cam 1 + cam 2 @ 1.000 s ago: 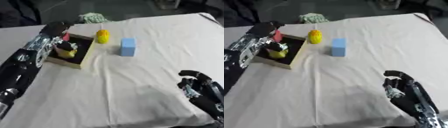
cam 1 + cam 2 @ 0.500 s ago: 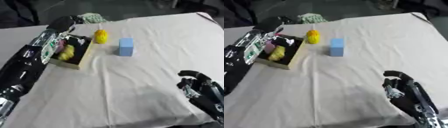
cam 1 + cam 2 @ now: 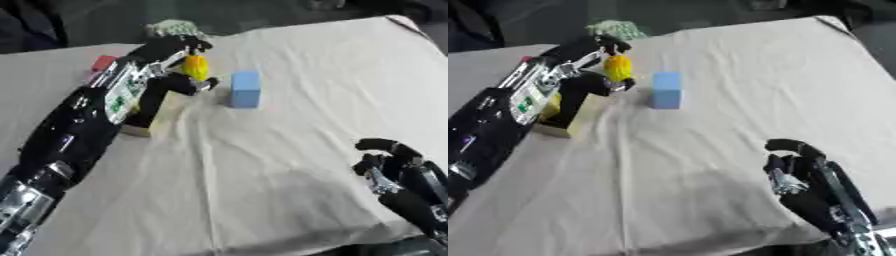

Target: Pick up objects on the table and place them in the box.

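- Left hand (image 3: pixel 171 55): reaching over the box toward the yellow object, fingers extended and relaxed around it, nothing held. You cannot tell from either view whether the fingertips already touch it.
- Yellow object (image 3: pixel 617 68): small, rounded, upright on the cloth just beside the box's far right corner, between the left hand's fingers and thumb. Not yet in hand.
- Blue block (image 3: pixel 245 88): upright on the cloth to the right of the yellow object, near but apart from it. 1 of 2 loose items you still have to place.
- Box (image 3: pixel 159 124): low, cream-sided, largely covered by your left forearm; a red piece (image 3: pixel 102 63) shows at its far left edge. A yellow piece also shows inside; its contents are otherwise hidden.
- Right hand (image 3: pixel 798 170): idle at the lower right, fingers curled, holding nothing.
- Tablecloth (image 3: pixel 297 65): pale, creased near the box.
- Handling note: close thumb and fingers on opposite sides of the yellow object before lifting; it looks rounded and may roll or tip if nudged from 1 side.
- Handling note: lift straight up so your wrist clears the box wall, then carry left and release low inside.
- Risk: your forearm lies over the box, so a sideways sweep could drag it.
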You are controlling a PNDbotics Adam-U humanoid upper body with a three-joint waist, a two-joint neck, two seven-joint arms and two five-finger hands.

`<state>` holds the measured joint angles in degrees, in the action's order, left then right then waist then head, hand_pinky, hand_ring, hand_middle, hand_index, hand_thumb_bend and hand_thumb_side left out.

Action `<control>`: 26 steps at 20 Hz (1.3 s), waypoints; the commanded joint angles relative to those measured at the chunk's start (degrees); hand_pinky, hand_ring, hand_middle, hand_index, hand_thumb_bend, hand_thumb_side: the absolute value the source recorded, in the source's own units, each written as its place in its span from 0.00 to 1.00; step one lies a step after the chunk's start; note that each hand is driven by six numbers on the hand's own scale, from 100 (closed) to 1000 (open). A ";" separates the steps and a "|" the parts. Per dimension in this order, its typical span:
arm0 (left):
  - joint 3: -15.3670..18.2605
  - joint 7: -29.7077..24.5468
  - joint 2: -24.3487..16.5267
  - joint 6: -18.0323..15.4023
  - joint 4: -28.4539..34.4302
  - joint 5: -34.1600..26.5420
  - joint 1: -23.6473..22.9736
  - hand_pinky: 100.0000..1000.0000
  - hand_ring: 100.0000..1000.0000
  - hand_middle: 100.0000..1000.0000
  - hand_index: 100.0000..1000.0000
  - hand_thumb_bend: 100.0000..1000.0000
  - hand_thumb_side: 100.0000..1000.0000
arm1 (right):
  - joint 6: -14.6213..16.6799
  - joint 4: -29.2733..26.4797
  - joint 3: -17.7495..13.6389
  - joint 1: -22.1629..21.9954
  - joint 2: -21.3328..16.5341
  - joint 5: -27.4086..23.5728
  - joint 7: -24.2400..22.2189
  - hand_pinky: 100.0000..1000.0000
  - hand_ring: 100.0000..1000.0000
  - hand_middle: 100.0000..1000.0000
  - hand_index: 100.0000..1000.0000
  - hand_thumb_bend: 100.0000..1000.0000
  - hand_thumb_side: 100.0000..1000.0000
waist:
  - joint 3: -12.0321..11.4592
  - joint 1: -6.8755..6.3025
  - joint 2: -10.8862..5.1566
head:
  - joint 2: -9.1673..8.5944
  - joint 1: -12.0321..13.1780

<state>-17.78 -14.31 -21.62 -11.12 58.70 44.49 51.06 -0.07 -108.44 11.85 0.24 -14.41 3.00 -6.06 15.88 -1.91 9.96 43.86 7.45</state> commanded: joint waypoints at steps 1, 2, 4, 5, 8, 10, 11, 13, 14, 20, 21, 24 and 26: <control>0.23 -0.91 -0.93 -1.35 0.04 -3.44 1.79 0.85 0.79 0.79 0.94 0.40 0.72 | -0.01 -1.18 0.39 0.88 -0.64 -0.79 -0.45 0.57 0.55 0.69 0.74 0.00 0.28 | 0.48 -0.01 -0.22 | 0.26 0.67; 0.13 -1.19 -0.97 -1.56 0.00 -4.38 1.86 0.85 0.79 0.79 0.94 0.43 0.74 | -0.04 -1.21 0.53 1.02 -0.62 -0.88 -0.58 0.57 0.55 0.69 0.74 0.00 0.29 | 0.72 -0.07 0.00 | 0.23 0.87; -0.20 -1.65 -1.04 -2.00 0.04 -6.18 1.99 0.85 0.79 0.79 0.94 0.46 0.75 | -0.11 -1.26 0.79 1.33 -0.57 -1.06 -0.82 0.57 0.55 0.69 0.74 0.00 0.31 | 1.25 -0.20 0.50 | -0.09 1.40; -0.38 -1.76 -1.08 -2.15 0.10 -6.75 2.04 0.85 0.79 0.79 0.94 0.46 0.74 | -0.14 -1.31 0.89 1.51 -0.50 -1.16 -0.93 0.57 0.55 0.69 0.74 0.00 0.31 | 1.56 -0.26 0.76 | -0.34 1.73; -0.65 -1.25 -1.03 -2.28 0.14 -6.62 2.17 0.85 0.80 0.80 0.95 0.45 0.68 | -0.22 -1.45 1.02 1.95 -0.31 -1.38 -1.09 0.57 0.54 0.69 0.74 0.00 0.33 | 2.38 -0.34 1.44 | -1.14 2.68; -0.75 -0.38 -0.88 -2.30 0.06 -5.57 2.25 0.85 0.80 0.80 0.95 0.43 0.67 | -0.27 -1.54 1.07 2.19 -0.17 -1.48 -1.14 0.58 0.54 0.69 0.74 0.00 0.33 | 2.91 -0.37 1.91 | -1.73 3.50; -0.79 -0.02 -0.76 -2.37 -0.07 -5.10 2.27 0.85 0.80 0.80 0.95 0.43 0.66 | -0.28 -1.59 1.08 2.30 -0.10 -1.53 -1.15 0.58 0.54 0.69 0.74 0.00 0.34 | 3.17 -0.40 2.13 | -2.00 3.99; -0.85 0.62 -0.53 -2.59 -0.38 -4.20 2.31 0.85 0.80 0.80 0.95 0.41 0.64 | -0.30 -1.69 1.11 2.52 0.05 -1.63 -1.18 0.58 0.54 0.69 0.74 0.00 0.34 | 3.65 -0.46 2.52 | -2.47 4.98; -0.85 0.99 -0.44 -2.65 -0.53 -3.73 2.31 0.85 0.80 0.80 0.95 0.40 0.62 | -0.32 -1.73 1.12 2.62 0.12 -1.68 -1.19 0.58 0.54 0.69 0.74 0.00 0.34 | 3.85 -0.46 2.67 | -2.66 5.40; -0.70 5.20 0.28 -0.90 -1.78 0.64 2.33 0.85 0.81 0.81 0.95 0.31 0.53 | -0.38 -1.90 1.24 3.14 0.56 -1.92 -1.36 0.58 0.54 0.69 0.74 0.00 0.35 | 4.90 -0.32 3.48 | -3.72 7.21; -0.73 5.94 0.57 -0.59 -2.14 1.55 2.28 0.84 0.80 0.81 0.95 0.27 0.49 | -0.40 -1.92 1.23 3.20 0.60 -1.95 -1.36 0.58 0.54 0.69 0.74 0.00 0.35 | 5.01 -0.31 3.57 | -3.82 7.38; -0.71 7.63 1.45 -0.41 -3.20 3.13 2.14 0.82 0.75 0.74 0.89 0.17 0.39 | -0.43 -1.94 1.24 3.30 0.67 -1.99 -1.38 0.58 0.54 0.69 0.74 0.00 0.35 | 5.13 -0.30 3.71 | -4.00 7.66; -0.79 8.61 1.82 -0.57 -3.58 3.15 1.96 0.79 0.70 0.66 0.84 0.08 0.32 | -0.43 -1.92 1.24 3.33 0.68 -1.99 -1.41 0.58 0.54 0.69 0.74 0.00 0.35 | 5.09 -0.30 3.67 | -3.99 7.63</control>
<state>-18.85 -6.48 -19.50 -11.70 55.05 47.06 51.96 -0.63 -108.89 13.12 3.05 -13.39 1.30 -7.35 20.87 -2.53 14.45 40.69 14.90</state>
